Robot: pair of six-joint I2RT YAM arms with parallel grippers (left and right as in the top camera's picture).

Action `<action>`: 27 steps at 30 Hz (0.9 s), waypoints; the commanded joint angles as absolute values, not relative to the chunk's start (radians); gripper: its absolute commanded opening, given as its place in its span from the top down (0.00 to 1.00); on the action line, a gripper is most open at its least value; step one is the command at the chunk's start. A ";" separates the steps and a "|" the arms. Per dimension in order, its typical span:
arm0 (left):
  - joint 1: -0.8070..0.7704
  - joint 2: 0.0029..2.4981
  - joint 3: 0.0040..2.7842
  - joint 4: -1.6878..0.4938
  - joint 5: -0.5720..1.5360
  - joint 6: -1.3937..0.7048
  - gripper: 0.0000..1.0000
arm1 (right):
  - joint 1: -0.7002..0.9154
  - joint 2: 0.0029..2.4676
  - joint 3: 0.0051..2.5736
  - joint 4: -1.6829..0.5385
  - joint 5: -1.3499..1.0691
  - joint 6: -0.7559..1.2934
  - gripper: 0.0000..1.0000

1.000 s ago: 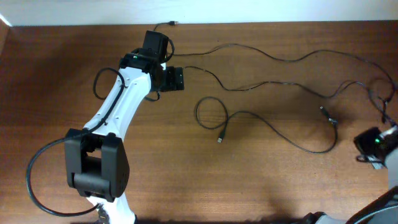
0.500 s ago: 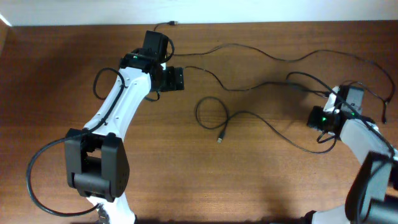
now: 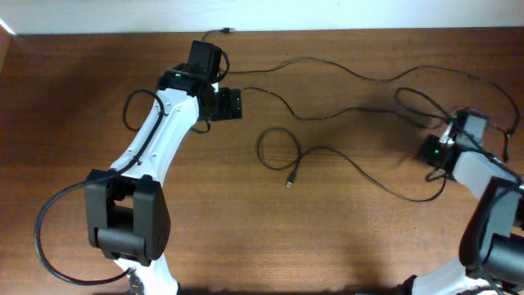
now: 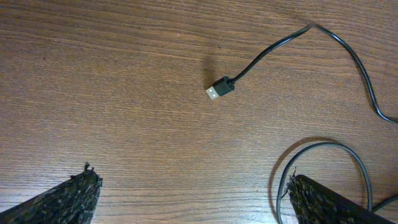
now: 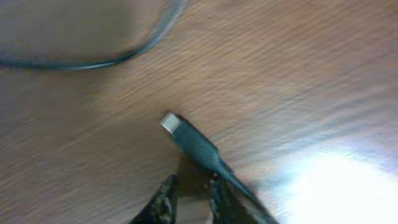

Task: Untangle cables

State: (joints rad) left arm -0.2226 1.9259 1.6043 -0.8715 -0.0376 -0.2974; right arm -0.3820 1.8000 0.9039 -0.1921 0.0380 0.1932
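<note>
right wrist | cable point(image 5: 189, 142) plug juts just beyond fingers point(image 5: 163, 202) | not yet pinched

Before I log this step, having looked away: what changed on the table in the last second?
The right arm swung in from the right edge of the table toward the middle. The right gripper now sits nearly closed at a cable plug, grip unclear. A neighbouring cable bunched into a loop. The left arm, the open left gripper and the loose plug mid-table stayed put.
</note>
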 commanded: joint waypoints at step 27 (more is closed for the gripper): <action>-0.220 1.914 1.605 -0.870 -0.048 -0.282 0.01 | -0.819 1.807 0.870 -0.334 -0.022 0.397 0.96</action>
State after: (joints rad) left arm -0.2226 1.9259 1.6043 -0.8715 -0.0376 -0.2947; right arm -0.8169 1.7813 0.9150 -0.3035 0.0025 0.4107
